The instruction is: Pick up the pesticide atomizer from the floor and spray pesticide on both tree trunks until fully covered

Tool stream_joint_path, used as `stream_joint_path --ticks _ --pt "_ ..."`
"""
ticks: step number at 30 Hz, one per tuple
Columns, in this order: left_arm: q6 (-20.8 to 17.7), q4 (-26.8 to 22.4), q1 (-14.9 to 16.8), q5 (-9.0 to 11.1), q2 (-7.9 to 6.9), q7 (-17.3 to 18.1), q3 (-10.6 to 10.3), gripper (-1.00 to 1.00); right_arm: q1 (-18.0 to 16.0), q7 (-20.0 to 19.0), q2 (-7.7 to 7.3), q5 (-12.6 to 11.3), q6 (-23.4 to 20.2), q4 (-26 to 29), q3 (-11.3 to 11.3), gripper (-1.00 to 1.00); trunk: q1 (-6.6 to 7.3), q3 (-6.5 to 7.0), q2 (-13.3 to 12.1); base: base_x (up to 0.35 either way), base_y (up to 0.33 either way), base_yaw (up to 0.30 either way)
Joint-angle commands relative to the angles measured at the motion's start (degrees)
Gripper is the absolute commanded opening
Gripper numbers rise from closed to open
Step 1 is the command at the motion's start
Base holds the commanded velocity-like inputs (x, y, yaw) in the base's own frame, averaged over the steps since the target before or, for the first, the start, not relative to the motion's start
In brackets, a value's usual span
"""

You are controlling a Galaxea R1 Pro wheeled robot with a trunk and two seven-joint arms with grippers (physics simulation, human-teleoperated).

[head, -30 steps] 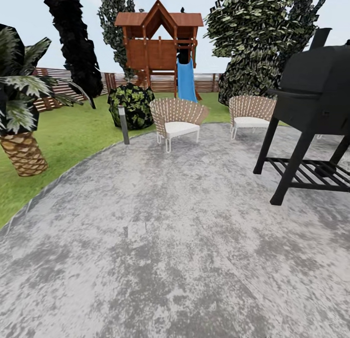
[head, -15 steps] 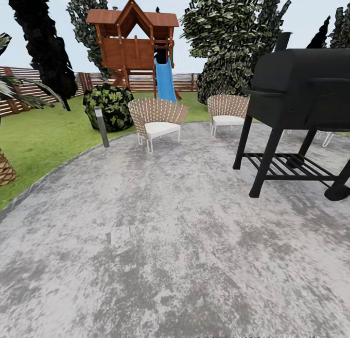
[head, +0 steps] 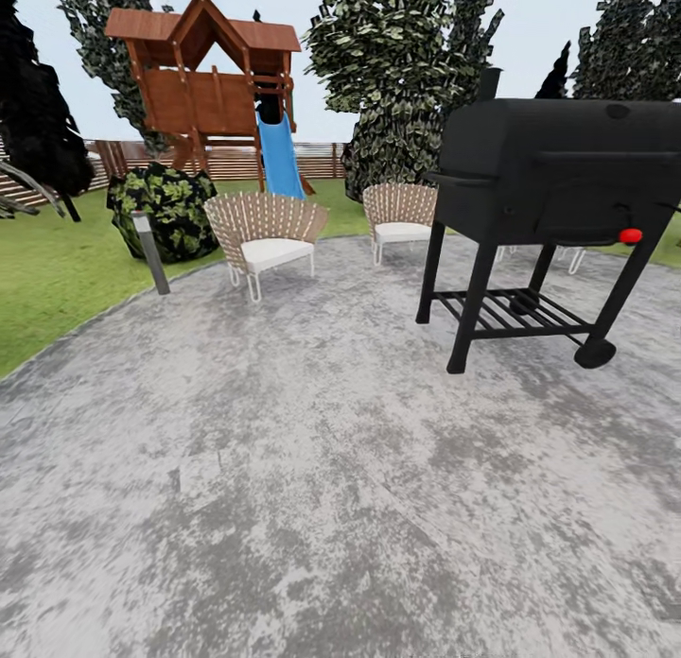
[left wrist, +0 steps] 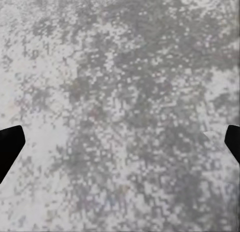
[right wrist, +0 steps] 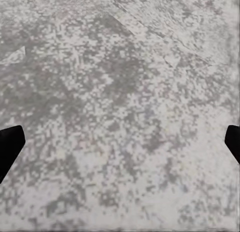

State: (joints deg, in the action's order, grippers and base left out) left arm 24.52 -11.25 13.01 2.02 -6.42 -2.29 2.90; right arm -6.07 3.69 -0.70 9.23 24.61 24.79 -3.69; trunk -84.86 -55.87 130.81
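The pesticide atomizer is out of view. Tall dark-leaved trees (head: pixel 407 72) rise behind the chairs, and another (head: pixel 629 34) stands behind the grill; foliage hides their trunks. In the left wrist view, my left gripper (left wrist: pixel 120 147) is open, its black fingertips (left wrist: pixel 9 147) wide apart over mottled grey paving with nothing between them. My right gripper (right wrist: pixel 120 147) is open the same way above the paving, its fingertips (right wrist: pixel 9 147) at the picture's edges.
A black grill (head: pixel 549 185) on legs stands at the right on the grey patio (head: pixel 312 469). Two wicker chairs (head: pixel 265 237) (head: pixel 399 218), a short lamp post (head: pixel 151 251), a dark shrub (head: pixel 165 209) and a wooden playhouse with a blue slide (head: pixel 279 157) lie ahead. Lawn lies to the left.
The head view has swung to the right: more of the grill now shows, chairs and playhouse have slid left, and the palm has left the picture but for its frond tips. This is camera motion.
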Motion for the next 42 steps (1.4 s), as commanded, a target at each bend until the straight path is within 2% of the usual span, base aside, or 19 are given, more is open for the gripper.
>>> stream_joint_path --ticks 1,42 --pt "0.00 0.00 0.00 0.00 0.00 0.00 -0.02 1.00 0.00 0.00 0.00 0.00 0.00 0.00 0.00 1.00 0.00 0.00 0.00 0.000 0.000 -0.264" --pt "0.00 0.00 0.00 0.01 0.00 0.00 0.00 1.00 0.00 0.00 0.00 0.00 0.00 0.00 0.05 1.00 0.00 0.00 0.00 0.000 0.000 -0.264"
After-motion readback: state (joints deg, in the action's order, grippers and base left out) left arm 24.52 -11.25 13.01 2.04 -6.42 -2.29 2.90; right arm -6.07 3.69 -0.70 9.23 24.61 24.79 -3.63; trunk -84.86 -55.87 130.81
